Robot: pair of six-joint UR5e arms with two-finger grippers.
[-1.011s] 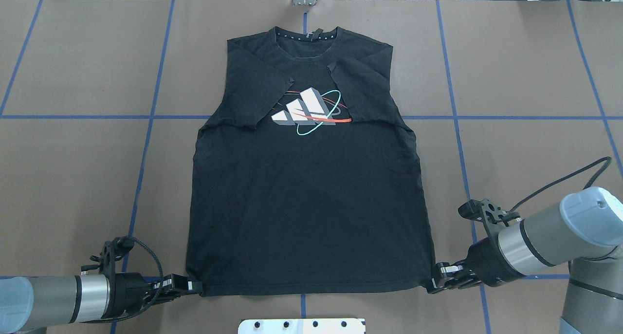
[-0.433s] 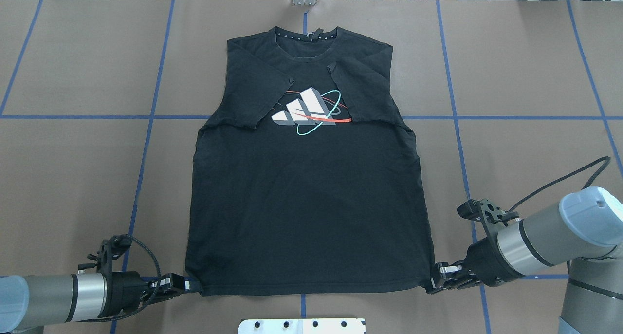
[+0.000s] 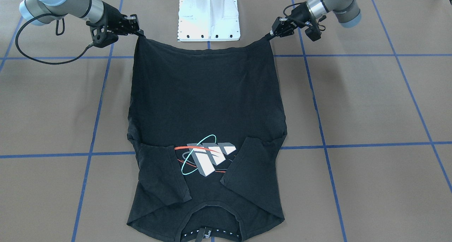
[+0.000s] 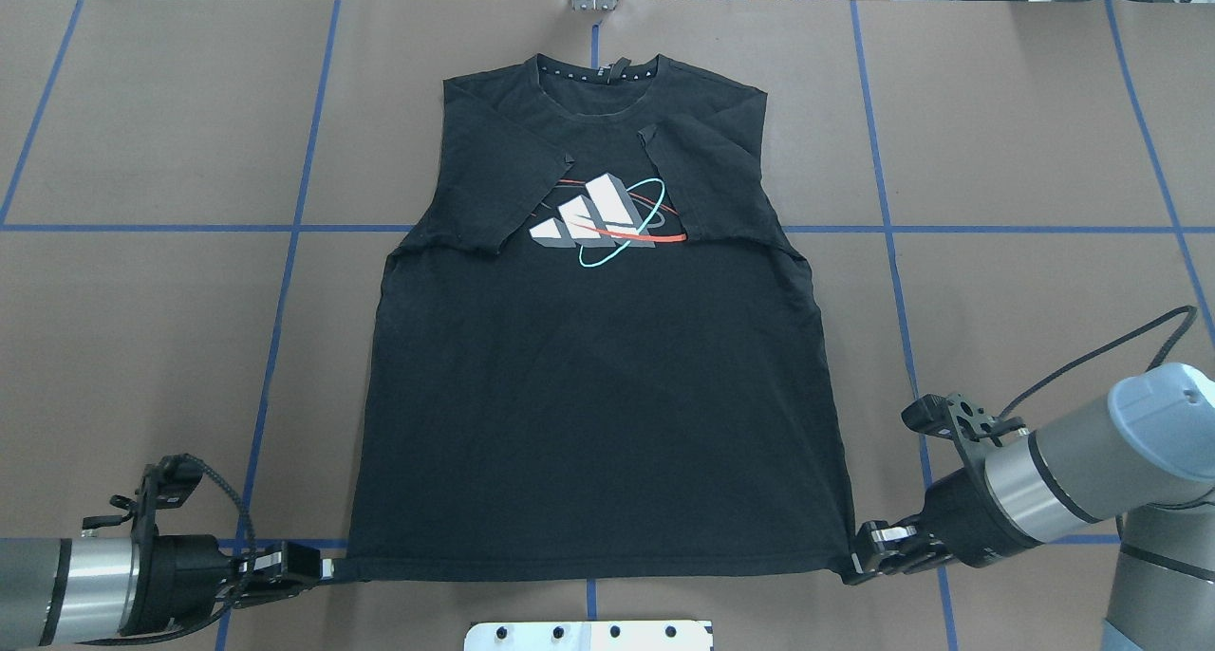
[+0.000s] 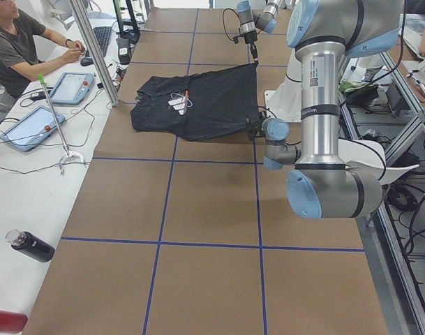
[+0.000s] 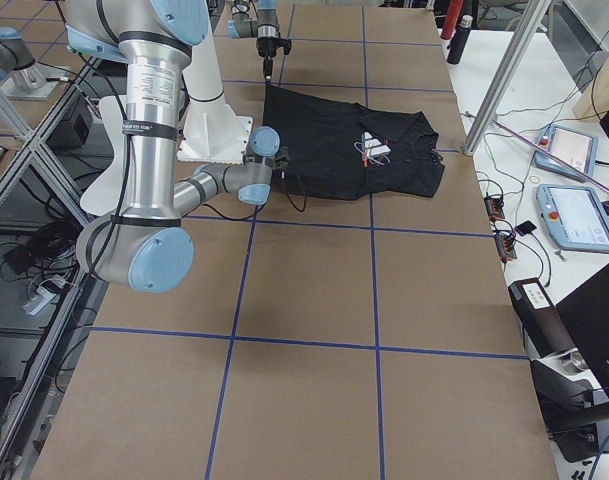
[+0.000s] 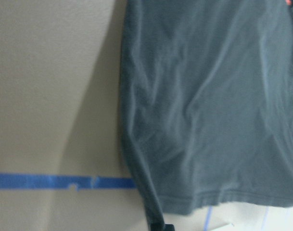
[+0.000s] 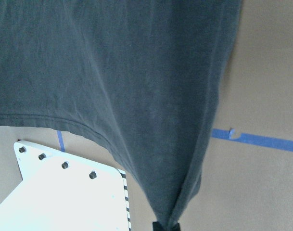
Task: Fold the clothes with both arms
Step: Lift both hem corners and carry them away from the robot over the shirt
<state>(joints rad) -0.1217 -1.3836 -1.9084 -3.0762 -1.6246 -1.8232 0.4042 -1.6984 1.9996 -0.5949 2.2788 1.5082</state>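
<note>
The brown desk (image 4: 997, 158) carried the black T-shirt (image 4: 598, 395), collar at 12 o'clock. A white pedestal base (image 4: 588, 635) stood at 6 o'clock beside the hem. The left gripper (image 4: 325, 567) pinched the 7 o'clock hem corner, the right gripper (image 4: 856, 566) the 5 o'clock corner.

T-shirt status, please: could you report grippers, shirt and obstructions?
Left gripper shut on T-shirt hem corner; right gripper on the other. Logo up, sleeves folded inward, hem corners lifted. White pedestal base beside hem, nothing on the fabric.
</note>
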